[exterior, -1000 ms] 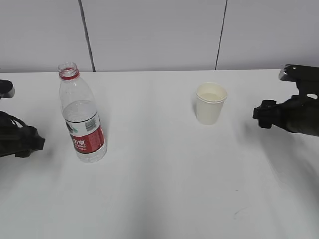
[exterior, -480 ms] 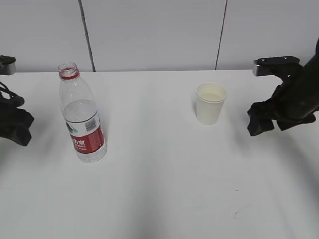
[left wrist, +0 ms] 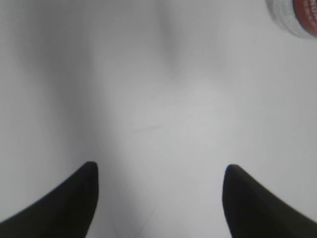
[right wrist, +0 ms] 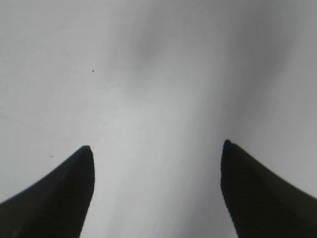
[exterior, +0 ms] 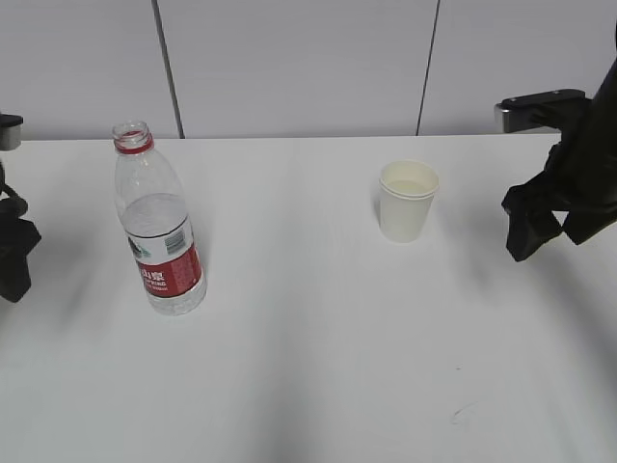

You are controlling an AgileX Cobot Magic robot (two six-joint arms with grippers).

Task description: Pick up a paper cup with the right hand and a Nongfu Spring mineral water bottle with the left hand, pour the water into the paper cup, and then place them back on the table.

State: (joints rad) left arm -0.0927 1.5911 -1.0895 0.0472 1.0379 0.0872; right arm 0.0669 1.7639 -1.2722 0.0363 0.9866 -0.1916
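Note:
The clear water bottle [exterior: 159, 227] with a red neck ring and red-and-white label stands upright and uncapped on the white table [exterior: 318, 367], left of centre; its base shows in the left wrist view [left wrist: 297, 17]. The cream paper cup [exterior: 407, 201] stands upright right of centre with clear liquid in it. My left gripper [exterior: 14, 265] hangs at the far left edge, apart from the bottle; in its wrist view it [left wrist: 158, 171] is open over bare table. My right gripper [exterior: 528, 236] hangs right of the cup, apart from it, and is open and empty in its wrist view [right wrist: 157, 148].
A grey panelled wall [exterior: 308, 68] runs along the table's far edge. A small dark speck [exterior: 458, 367] lies on the tabletop near the front right.
Both arms have swung from lying low and pointing inward to hanging with fingers pointing down. The right gripper drew slightly away from the cup. Bottle and cup have not moved.

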